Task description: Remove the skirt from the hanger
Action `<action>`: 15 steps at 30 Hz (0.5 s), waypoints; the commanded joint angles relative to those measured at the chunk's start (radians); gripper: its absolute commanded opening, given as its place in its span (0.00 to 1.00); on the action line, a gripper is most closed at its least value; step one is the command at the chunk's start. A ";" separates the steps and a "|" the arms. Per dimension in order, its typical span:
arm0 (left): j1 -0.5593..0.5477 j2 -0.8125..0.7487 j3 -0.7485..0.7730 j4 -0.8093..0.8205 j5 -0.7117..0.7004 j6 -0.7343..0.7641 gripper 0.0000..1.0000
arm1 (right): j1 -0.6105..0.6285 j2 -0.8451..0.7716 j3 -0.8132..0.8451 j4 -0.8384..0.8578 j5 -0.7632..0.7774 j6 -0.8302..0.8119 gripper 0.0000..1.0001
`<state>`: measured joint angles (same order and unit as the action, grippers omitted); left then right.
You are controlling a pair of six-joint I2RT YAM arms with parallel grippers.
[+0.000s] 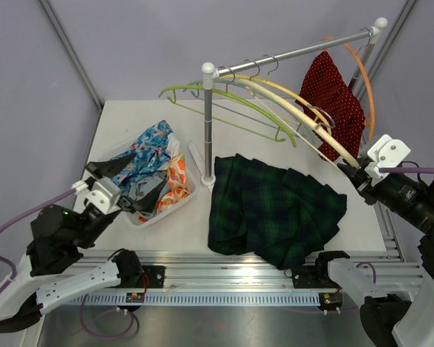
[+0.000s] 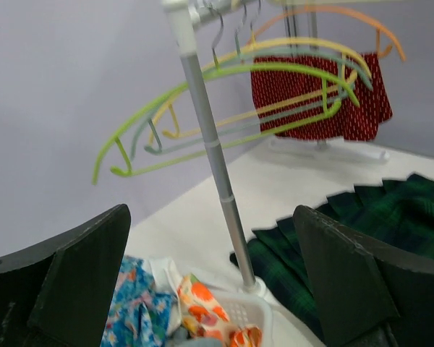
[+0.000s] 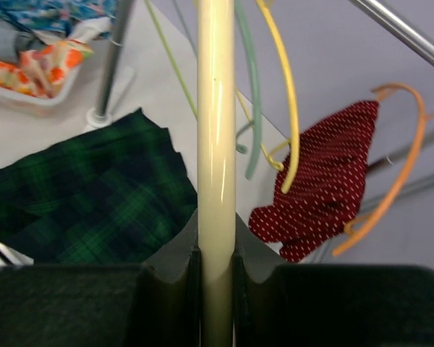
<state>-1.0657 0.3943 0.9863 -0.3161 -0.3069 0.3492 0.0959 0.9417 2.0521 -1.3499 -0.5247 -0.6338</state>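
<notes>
The green plaid skirt (image 1: 275, 210) lies spread flat on the table (image 1: 134, 123), at about 5 o'clock from the foot of the rack post (image 1: 208, 123). No hanger is in it or on it. It looks already free, so the main part of the task reads as done.

Just beyond its 2 o'clock corner, the right gripper (image 1: 356, 172) is clamped on the low end of the cream hanger (image 1: 331, 143). In the right wrist view the pale bar runs straight up between the closed fingers. That hanger carries no cloth that I can see, and its hook end reaches up toward the rail. What seems left is to let go of it, or settle it on the rail.

At 12 o'clock from the right gripper, a red dotted garment (image 1: 333, 101) hangs from an orange hanger (image 1: 367, 83). Whether it also counts as part of the job, I cannot tell. Bare hangers, a lime one (image 2: 153, 107) among them, hang further along the rail.

Out at 9 o'clock from the skirt, the left gripper (image 1: 123, 186) hovers with its jaws spread wide and nothing between them. It hangs over the white basket (image 1: 195, 189) of bright printed clothes.
</notes>
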 commanded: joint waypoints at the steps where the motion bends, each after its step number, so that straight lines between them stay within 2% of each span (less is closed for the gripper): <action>1: 0.003 0.021 -0.078 0.014 -0.046 -0.056 0.99 | -0.048 -0.043 -0.027 0.020 0.216 0.017 0.00; 5: 0.001 0.052 -0.141 0.057 -0.038 -0.062 0.99 | -0.081 -0.095 -0.122 0.040 0.360 0.006 0.00; 11: 0.003 0.112 -0.147 0.075 -0.008 -0.070 0.99 | -0.087 -0.115 -0.202 0.112 0.547 0.019 0.00; 15: 0.001 0.112 -0.181 0.092 0.044 -0.076 0.99 | -0.088 -0.077 -0.195 0.141 0.578 0.005 0.00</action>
<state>-1.0657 0.5064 0.8253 -0.3008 -0.3092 0.2905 0.0128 0.8356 1.8462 -1.3346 -0.0402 -0.6300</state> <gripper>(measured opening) 0.987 0.195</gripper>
